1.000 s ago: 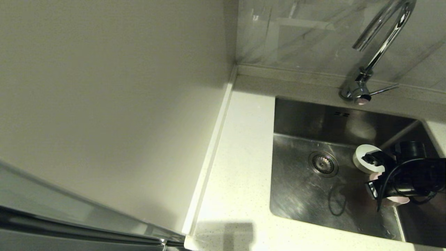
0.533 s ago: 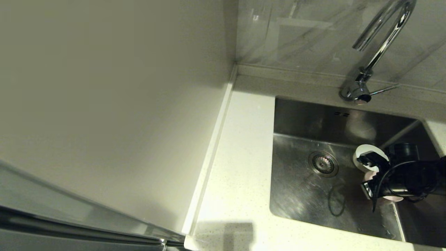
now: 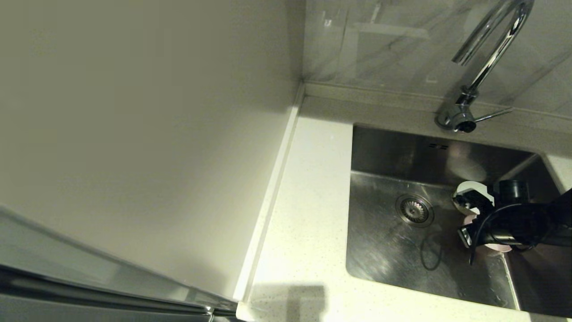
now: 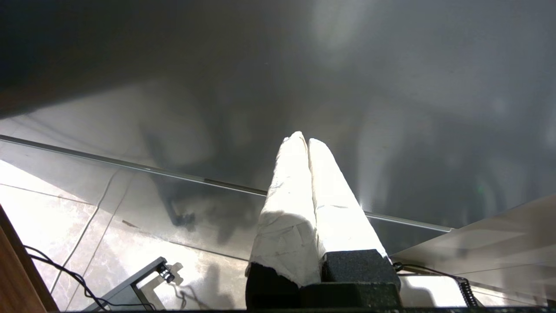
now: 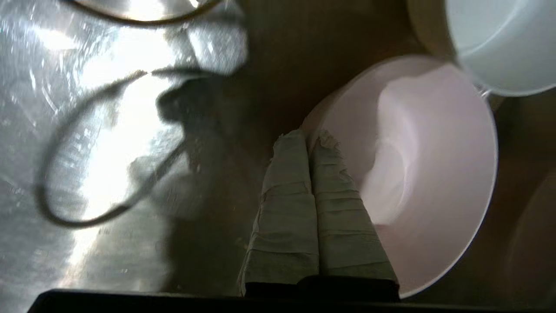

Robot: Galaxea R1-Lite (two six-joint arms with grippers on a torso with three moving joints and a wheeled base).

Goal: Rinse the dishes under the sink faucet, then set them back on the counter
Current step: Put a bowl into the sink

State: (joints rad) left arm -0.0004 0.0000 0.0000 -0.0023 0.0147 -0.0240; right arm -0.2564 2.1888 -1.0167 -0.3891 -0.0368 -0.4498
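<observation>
- In the sink (image 3: pixel 384 250), toward its right side: right gripper (image 5: pixel 309 137) low over the steel floor, taped fingers (image 5: pixel 284 204) pressed together and clamped on the near-left rim of the pink bowl (image 5: pixel 428 174).
- Same grip from the head view: right gripper (image 3: pixel 465 221) reaching in from the right edge, pink bowl (image 3: pixel 491 247) mostly hidden beneath the black wrist, only slivers of pink showing.
- Just beyond the pink bowl, toward the far wall of the basin: white bowl (image 3: pixel 464 188), partly covered by the gripper; also seen at the corner of the right wrist view (image 5: pixel 504 43), its rim overlapping the pink one.
- Left of both bowls, in the sink floor: round strainer drain (image 3: pixel 414 209), well apart from the gripper.
- On the sink's far wall: two small overflow slots (image 3: pixel 438 146).
- Behind the sink on the far ledge, right of centre: faucet (image 3: pixel 487 58), spout arching leftward, thin lever (image 3: pixel 494 115) pointing right.
- Left of the sink and along its near edge: counter (image 3: pixel 308 214), white and speckled, with a raised rim on its left border.
- Off to the side, away from the sink, above a tiled floor: left gripper (image 4: pixel 307 141), fingers closed against each other, clenched on nothing.
- Third, blue-grey bowl: cannot tell where.
</observation>
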